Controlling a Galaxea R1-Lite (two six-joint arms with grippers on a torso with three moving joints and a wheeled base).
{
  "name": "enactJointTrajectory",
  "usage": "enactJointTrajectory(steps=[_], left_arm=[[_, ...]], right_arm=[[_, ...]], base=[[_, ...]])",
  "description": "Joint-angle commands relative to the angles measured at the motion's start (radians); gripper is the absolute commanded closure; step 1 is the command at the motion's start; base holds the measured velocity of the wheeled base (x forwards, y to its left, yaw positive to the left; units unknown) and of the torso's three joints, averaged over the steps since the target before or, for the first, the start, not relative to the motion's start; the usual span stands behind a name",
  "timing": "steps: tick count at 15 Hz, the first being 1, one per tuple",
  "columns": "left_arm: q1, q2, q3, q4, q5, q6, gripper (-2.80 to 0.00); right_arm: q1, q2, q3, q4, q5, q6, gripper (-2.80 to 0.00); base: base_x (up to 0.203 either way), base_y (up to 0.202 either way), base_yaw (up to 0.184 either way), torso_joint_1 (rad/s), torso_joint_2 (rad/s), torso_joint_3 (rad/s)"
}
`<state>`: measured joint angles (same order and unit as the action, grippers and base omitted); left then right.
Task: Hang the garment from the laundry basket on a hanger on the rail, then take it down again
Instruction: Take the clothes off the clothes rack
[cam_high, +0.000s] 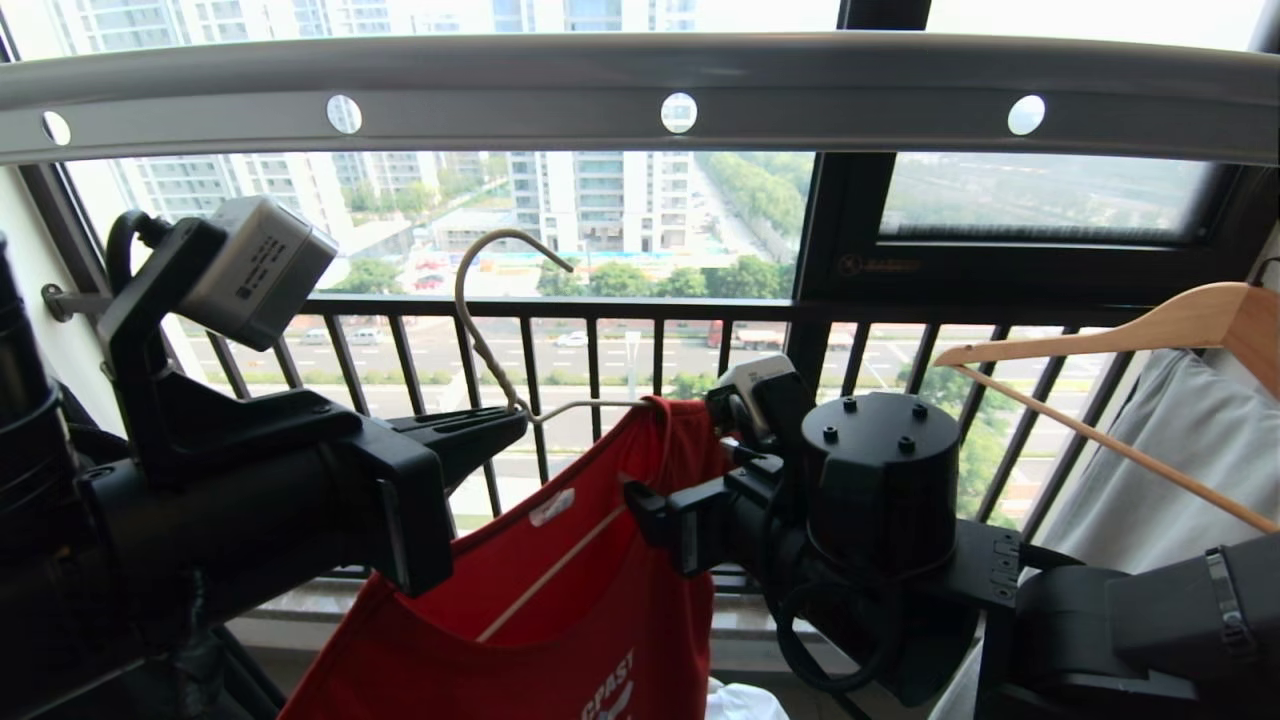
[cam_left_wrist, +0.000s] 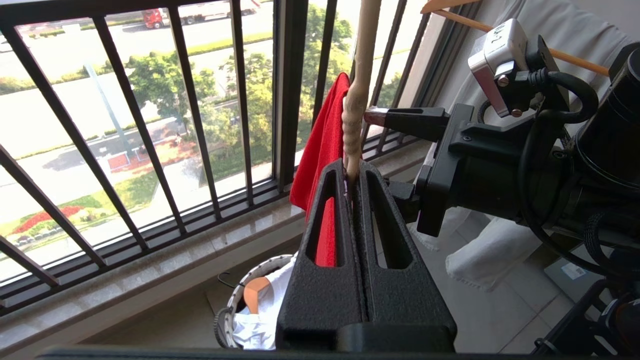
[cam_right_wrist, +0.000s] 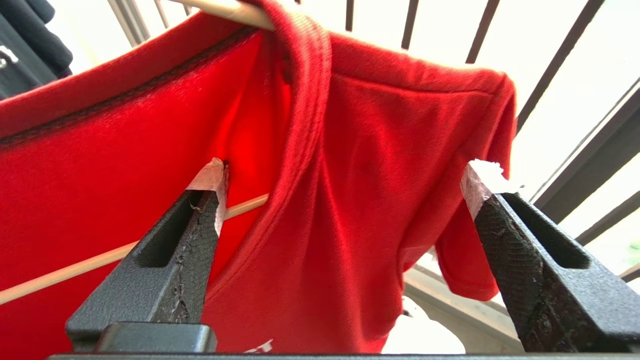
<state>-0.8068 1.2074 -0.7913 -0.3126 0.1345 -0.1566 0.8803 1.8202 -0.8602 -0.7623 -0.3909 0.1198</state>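
We see left gripper (cam_left_wrist: 352, 175) clamped on hanger (cam_high: 480, 330) neck below rail (cam_high: 640, 90); right gripper (cam_right_wrist: 345, 175) spread wide around shirt (cam_high: 560, 600) shoulder; railing (cam_high: 600, 350) close behind.

A black barred window railing (cam_high: 600, 330) runs across the balcony in front of the glass, with apartment towers (cam_high: 590, 200), trees (cam_left_wrist: 165, 85) and a road (cam_high: 560, 350) with cars beyond it. To the right a light wooden hanger (cam_high: 1130, 340) carries a pale grey-green garment (cam_high: 1180, 450). A pale stone sill (cam_left_wrist: 150, 280) lies below the railing.
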Motion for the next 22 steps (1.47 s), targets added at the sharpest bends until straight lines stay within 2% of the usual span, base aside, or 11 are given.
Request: enactJointTrajectory(steps=[1,10,20,21,22], left_arm=[[0.0,0.003,-0.002,-0.002,0.005,-0.001,0.0],[0.0,0.011,-0.002,-0.003,0.024,0.0,0.0],[0.0,0.003,-0.002,-0.003,0.024,0.0,0.0],[-0.001,0.003,-0.002,-0.003,0.024,0.0,0.0],[0.0,0.003,-0.002,-0.003,0.024,0.0,0.0]], right_arm=[[-0.006,-0.012,-0.001,-0.006,-0.016,-0.006,-2.8],[-0.025,-0.019,-0.006,-0.005,-0.043,-0.045,-2.8],[-0.057,0.037,-0.04,-0.006,-0.049,-0.042,-2.8],[-0.057,0.037,-0.04,-0.006,-0.049,-0.042,0.0],[-0.057,0.036,-0.04,-0.007,-0.049,-0.042,0.0]], base=[[0.0,0.0,0.0,0.0,0.0,0.0],[0.0,0.0,0.0,0.0,0.0,0.0],[0.0,0.0,0.0,0.0,0.0,0.0],[0.0,0.0,0.0,0.0,0.0,0.0],[0.0,0.0,0.0,0.0,0.0,0.0]])
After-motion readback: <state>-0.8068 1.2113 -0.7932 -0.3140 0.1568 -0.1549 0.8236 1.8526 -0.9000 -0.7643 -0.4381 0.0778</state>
